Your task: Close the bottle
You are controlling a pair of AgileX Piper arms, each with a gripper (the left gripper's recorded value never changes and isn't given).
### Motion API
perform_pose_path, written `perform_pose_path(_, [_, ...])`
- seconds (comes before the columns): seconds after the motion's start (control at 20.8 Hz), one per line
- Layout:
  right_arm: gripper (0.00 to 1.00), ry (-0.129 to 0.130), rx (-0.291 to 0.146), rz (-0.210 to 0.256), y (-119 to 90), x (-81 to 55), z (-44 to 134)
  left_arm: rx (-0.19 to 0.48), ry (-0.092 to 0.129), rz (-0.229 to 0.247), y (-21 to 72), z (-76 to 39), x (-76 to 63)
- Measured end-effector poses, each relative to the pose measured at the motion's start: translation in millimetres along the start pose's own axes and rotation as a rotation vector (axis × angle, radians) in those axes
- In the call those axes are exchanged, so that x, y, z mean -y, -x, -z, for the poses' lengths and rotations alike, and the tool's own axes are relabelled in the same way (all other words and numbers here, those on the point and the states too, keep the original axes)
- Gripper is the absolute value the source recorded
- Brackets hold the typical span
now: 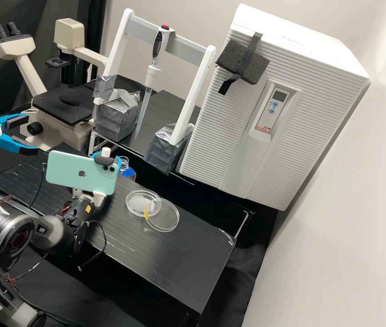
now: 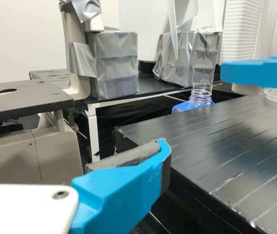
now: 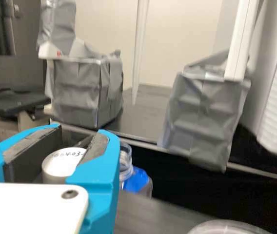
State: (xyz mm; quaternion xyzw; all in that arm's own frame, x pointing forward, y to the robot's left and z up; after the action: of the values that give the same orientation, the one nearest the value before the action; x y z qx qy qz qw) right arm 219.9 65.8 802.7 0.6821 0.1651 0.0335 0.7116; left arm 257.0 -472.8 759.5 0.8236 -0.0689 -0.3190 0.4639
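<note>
We see a clear bottle (image 2: 199, 96) with blue low down, a white cap (image 3: 63, 160), bright blue fingers (image 3: 97, 168), a black bench (image 1: 165, 254) with thin lines (like stripes), shiny grey blocks (image 3: 85, 90) and a white box (image 1: 229, 136) all in ridges.

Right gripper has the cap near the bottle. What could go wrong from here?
1. The cap in the right gripper sits beside the neck of the open bottle, not over it; lowering now could tip the bottle.
2. The left gripper hangs open away from the bottle, so nothing steadies it against twisting.
</note>
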Motion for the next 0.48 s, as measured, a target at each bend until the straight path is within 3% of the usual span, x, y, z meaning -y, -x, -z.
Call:
perform_pose_path(0.05, [0.0, -0.006, -0.009, -0.01, -2.8, -1.6, 2.8, -0.001, 0.0, 0.0, 0.1, 0.1, 0.0])
perform_pose_path(0.24, [0.0, 0.014, -0.044, -0.053, -14.9, -6.2, 15.9, 0.001, 0.0, 0.0, -0.1, -0.1, 0.0])
perform_pose_path(0.48, [0.0, 0.037, -0.026, -0.074, -32.7, -6.5, 17.1, 0.001, 0.0, 0.0, -0.1, -0.1, 0.0])
